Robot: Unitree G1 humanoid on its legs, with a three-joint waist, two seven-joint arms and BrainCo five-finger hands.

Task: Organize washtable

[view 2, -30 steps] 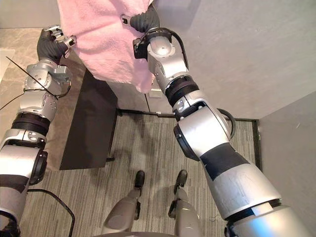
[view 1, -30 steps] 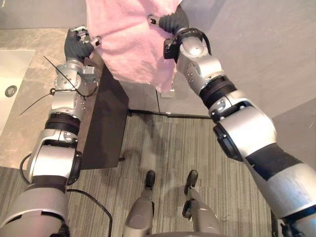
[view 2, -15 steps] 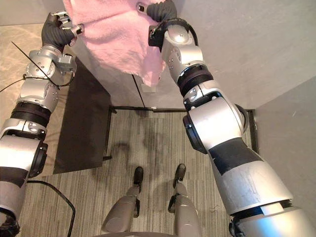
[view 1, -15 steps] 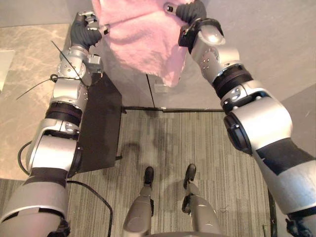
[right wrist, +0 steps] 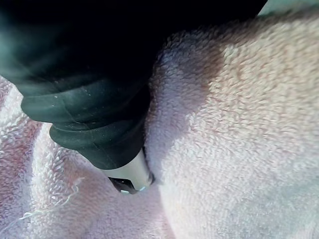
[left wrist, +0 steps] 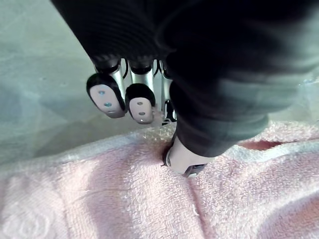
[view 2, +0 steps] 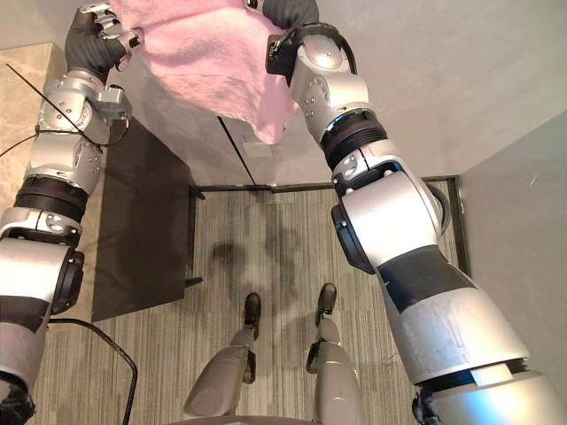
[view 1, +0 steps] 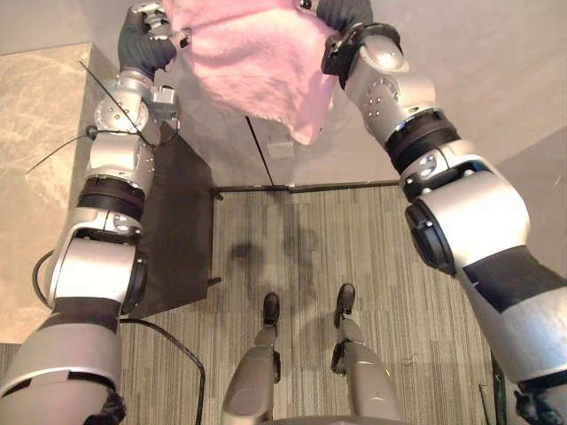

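Fingers [left wrist: 106, 95] of your left hand [view 1: 140, 46] and right hand [view 1: 341, 11] pinch the pink towel [view 1: 257, 62] along its top edge. It hangs spread between them, raised, right of the bench [view 1: 35, 177], probably to open flat for folding.

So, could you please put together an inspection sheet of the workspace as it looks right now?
Surface: beige marbled counter at the robot's left, with a dark side panel facing the floor.
Job's things: pink towel held up in the air and spread between both hands, with one corner drooping lower near the right arm.
Clutter: nothing seen.
Hands: left hand pinches one upper edge of the towel and right hand pinches the other, thumbs pressed into the cloth.
Cables: black cable looping over the carpet by the left arm.
Surroundings: striped grey carpet below and a plain grey wall behind.
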